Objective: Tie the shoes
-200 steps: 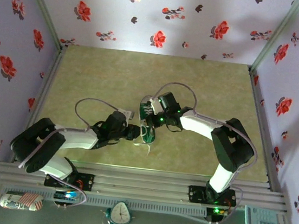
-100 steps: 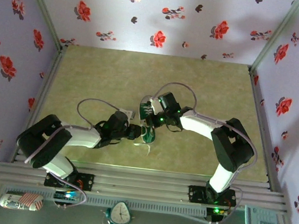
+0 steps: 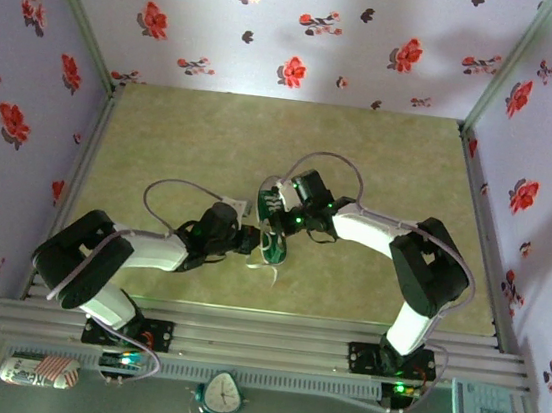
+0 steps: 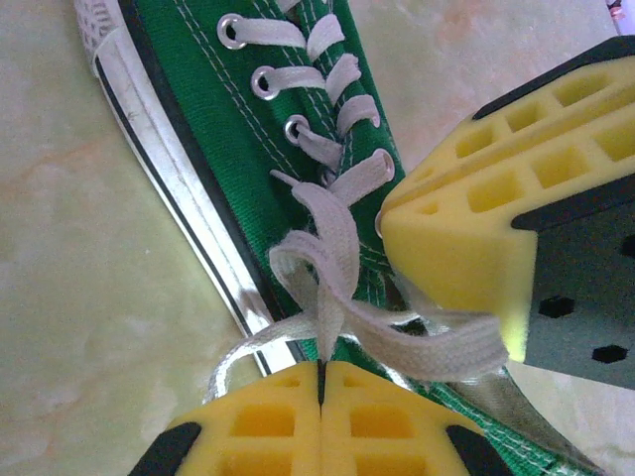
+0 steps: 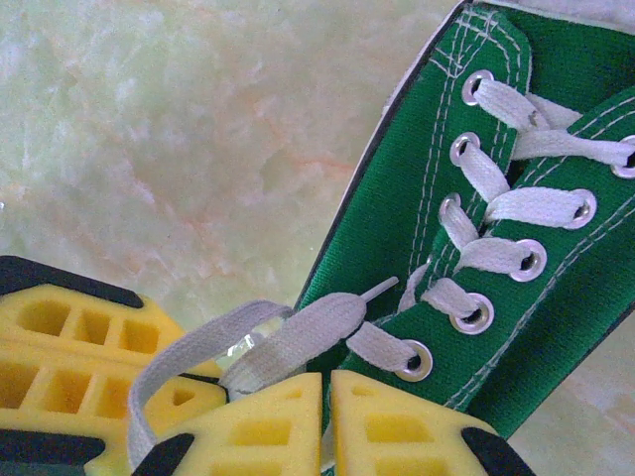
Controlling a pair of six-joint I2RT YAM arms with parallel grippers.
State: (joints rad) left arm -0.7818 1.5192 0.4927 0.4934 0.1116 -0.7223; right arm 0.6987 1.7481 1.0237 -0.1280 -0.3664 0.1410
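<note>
Sneaker [image 4: 189,99] not yet tied, no bow formed.
Left jaws clamped on one lace [image 4: 325,293]; right jaws slightly open at the other lace [image 5: 298,332]; loops and knot all remain.

Left gripper [image 3: 251,240], right gripper [image 3: 272,205] at sneaker [image 3: 274,251]

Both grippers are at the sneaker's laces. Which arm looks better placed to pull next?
Left, probably. The left gripper is shut on a lace strand close to the crossing, with table on its side to pull across. The right gripper is slightly open at the lace beside the sneaker's eyelets, likelier the anchor.
</note>
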